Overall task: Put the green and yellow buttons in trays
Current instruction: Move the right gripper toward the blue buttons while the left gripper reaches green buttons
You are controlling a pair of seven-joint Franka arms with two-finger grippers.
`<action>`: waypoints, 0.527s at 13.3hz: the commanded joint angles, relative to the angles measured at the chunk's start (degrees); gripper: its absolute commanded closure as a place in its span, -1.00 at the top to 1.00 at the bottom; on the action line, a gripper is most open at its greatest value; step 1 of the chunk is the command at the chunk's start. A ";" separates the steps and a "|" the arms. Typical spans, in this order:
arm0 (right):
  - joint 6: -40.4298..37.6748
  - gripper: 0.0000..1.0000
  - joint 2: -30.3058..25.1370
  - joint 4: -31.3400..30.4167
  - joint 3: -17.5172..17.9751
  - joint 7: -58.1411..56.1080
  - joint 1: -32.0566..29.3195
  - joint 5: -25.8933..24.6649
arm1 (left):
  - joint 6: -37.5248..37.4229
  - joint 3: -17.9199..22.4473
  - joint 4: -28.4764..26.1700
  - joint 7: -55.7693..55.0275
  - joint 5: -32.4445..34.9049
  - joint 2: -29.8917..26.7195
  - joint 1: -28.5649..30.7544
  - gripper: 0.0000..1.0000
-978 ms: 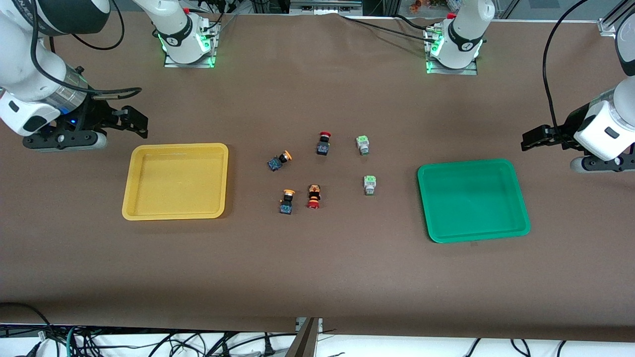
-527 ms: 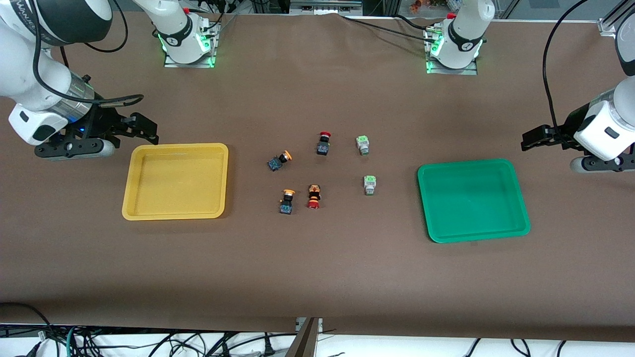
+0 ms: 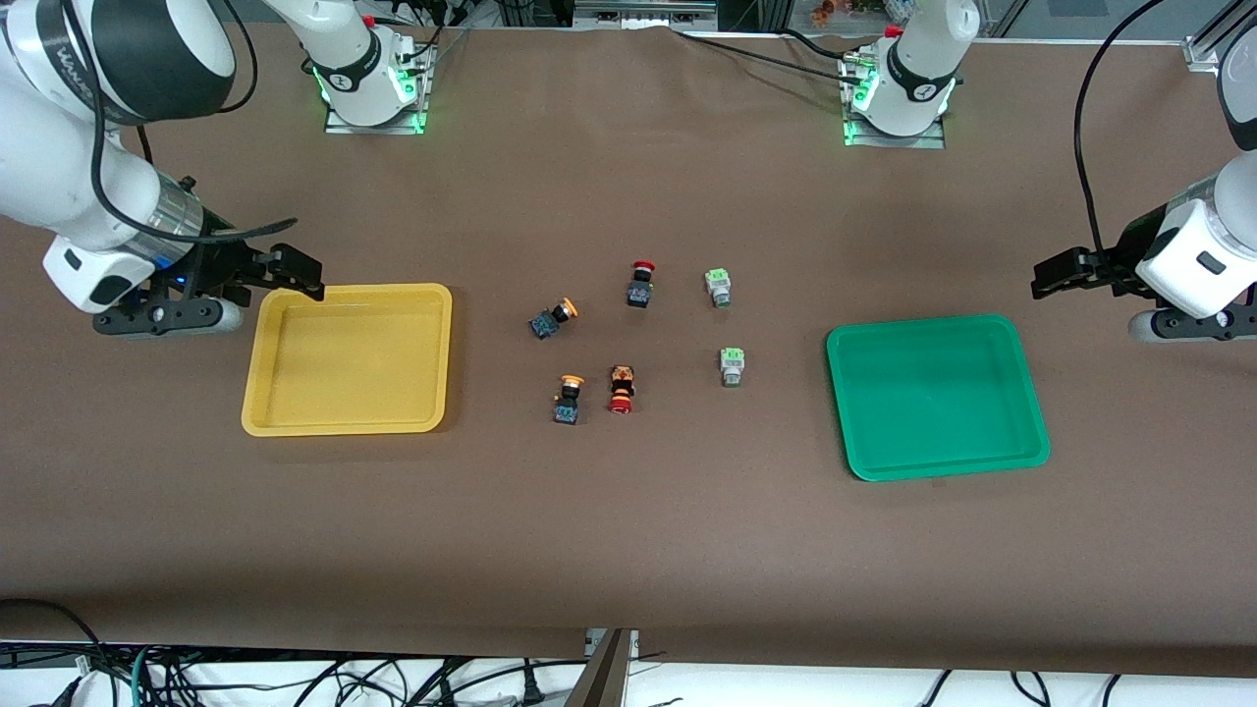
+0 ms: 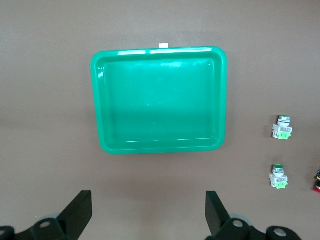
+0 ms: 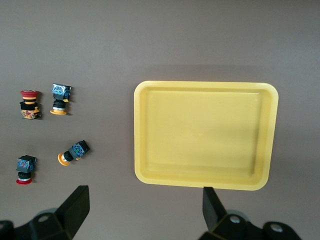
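Two yellow-capped buttons and two green buttons lie at the table's middle. They also show in the wrist views: yellow buttons, green buttons. The yellow tray is empty toward the right arm's end. The green tray is empty toward the left arm's end. My right gripper hangs open over the yellow tray's outer corner. My left gripper waits open over bare table beside the green tray.
Two red-capped black switches lie among the buttons, and both show in the right wrist view. The arms' bases stand at the table's edge farthest from the front camera.
My right arm has swung inward, carrying its open gripper from outside the yellow tray to its corner. The left arm and all buttons have stayed put.
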 commanded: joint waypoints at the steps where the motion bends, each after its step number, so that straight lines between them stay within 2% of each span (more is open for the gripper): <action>1: -0.05 0.99 1.72 1.23 0.11 -0.16 0.01 -0.12 | -1.48 -0.11 2.30 1.14 -0.69 1.11 -0.15 1.00; 4: -0.05 0.99 2.34 1.41 0.11 -0.25 0.45 -0.12 | -2.26 -0.19 7.30 1.14 -0.60 4.18 -0.33 1.00; 7: -0.14 0.99 4.44 3.34 0.11 -0.25 3.08 -3.98 | -2.62 -0.46 7.40 1.14 -0.60 4.28 -0.68 1.00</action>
